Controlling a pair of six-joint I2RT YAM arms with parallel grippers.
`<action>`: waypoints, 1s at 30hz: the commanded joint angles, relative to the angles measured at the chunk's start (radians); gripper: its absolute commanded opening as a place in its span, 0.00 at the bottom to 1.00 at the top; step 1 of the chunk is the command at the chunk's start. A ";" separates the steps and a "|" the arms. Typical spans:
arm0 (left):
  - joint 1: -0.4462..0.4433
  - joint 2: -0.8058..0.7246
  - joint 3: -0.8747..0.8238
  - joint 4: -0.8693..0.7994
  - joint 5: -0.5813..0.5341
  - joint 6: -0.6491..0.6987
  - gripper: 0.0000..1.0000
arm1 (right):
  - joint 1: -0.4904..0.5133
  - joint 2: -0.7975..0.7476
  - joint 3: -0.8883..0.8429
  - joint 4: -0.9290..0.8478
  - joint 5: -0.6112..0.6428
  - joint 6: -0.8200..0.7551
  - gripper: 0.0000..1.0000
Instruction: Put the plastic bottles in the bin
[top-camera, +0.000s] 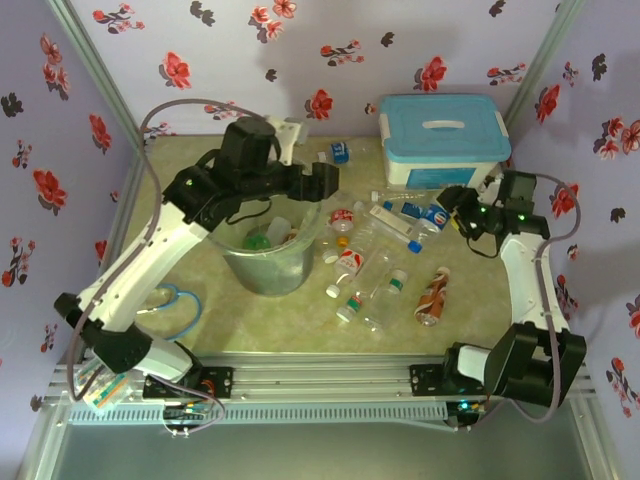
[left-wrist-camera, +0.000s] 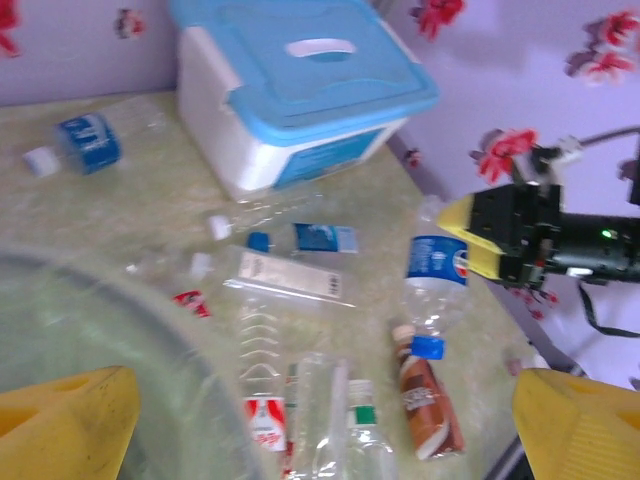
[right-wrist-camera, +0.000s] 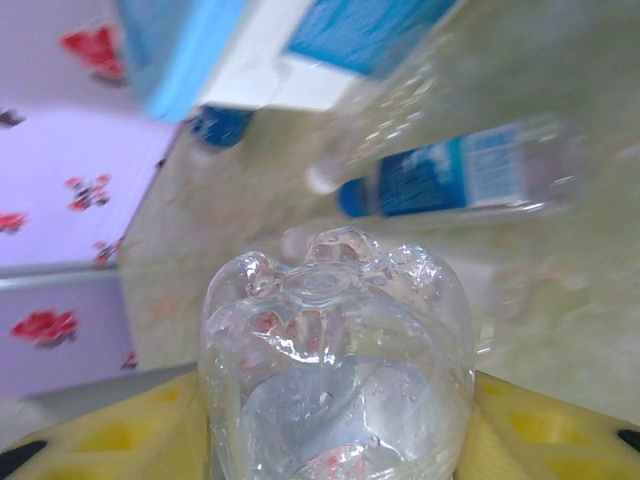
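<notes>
The grey bin (top-camera: 265, 262) with its clear bag stands left of centre, and a couple of bottles lie inside it. My left gripper (top-camera: 327, 188) hovers at the bin's far right rim, open and empty, with its yellow fingers (left-wrist-camera: 62, 420) spread wide over the bin rim (left-wrist-camera: 120, 300). My right gripper (top-camera: 453, 206) is shut on a clear bottle with a blue label (top-camera: 432, 215) and a blue cap, well above the table. That bottle's ribbed base (right-wrist-camera: 335, 340) sits between the yellow pads (right-wrist-camera: 520, 430). Several bottles (top-camera: 350, 262) lie scattered between the bin and the right arm.
A white box with a light-blue lid (top-camera: 443, 140) stands at the back right. A brown-labelled bottle (top-camera: 435, 295) lies near the right arm. One blue-labelled bottle (top-camera: 340, 152) lies by the back wall. Flowered walls close in the table on three sides.
</notes>
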 joint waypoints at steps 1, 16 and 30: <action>-0.042 0.064 0.100 -0.057 0.065 0.063 0.96 | 0.056 -0.040 0.077 0.048 -0.096 0.075 0.56; -0.106 0.244 0.202 -0.020 0.182 0.038 1.00 | 0.270 -0.032 0.181 0.440 -0.248 0.327 0.56; -0.099 0.299 0.216 0.030 0.187 0.035 0.74 | 0.378 -0.009 0.185 0.459 -0.239 0.331 0.57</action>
